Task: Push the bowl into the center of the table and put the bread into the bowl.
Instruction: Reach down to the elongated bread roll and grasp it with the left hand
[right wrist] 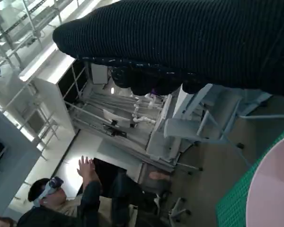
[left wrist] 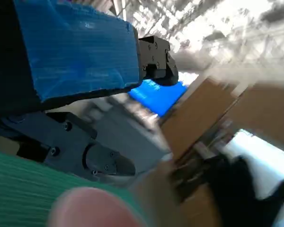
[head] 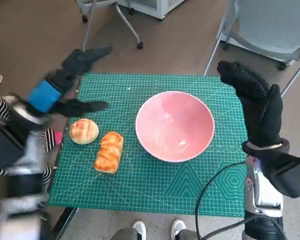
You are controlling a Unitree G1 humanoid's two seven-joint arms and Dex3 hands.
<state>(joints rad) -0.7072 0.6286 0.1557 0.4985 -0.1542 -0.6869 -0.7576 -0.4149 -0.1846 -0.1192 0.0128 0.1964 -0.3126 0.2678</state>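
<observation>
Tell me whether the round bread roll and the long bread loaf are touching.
Apart. The head view shows a strip of green mat between the round bread roll and the long bread loaf.

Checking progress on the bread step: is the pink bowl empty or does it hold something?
Empty. The pink bowl shows only its bare inside; the round bun and long bread lie on the green mat beside it.
</observation>
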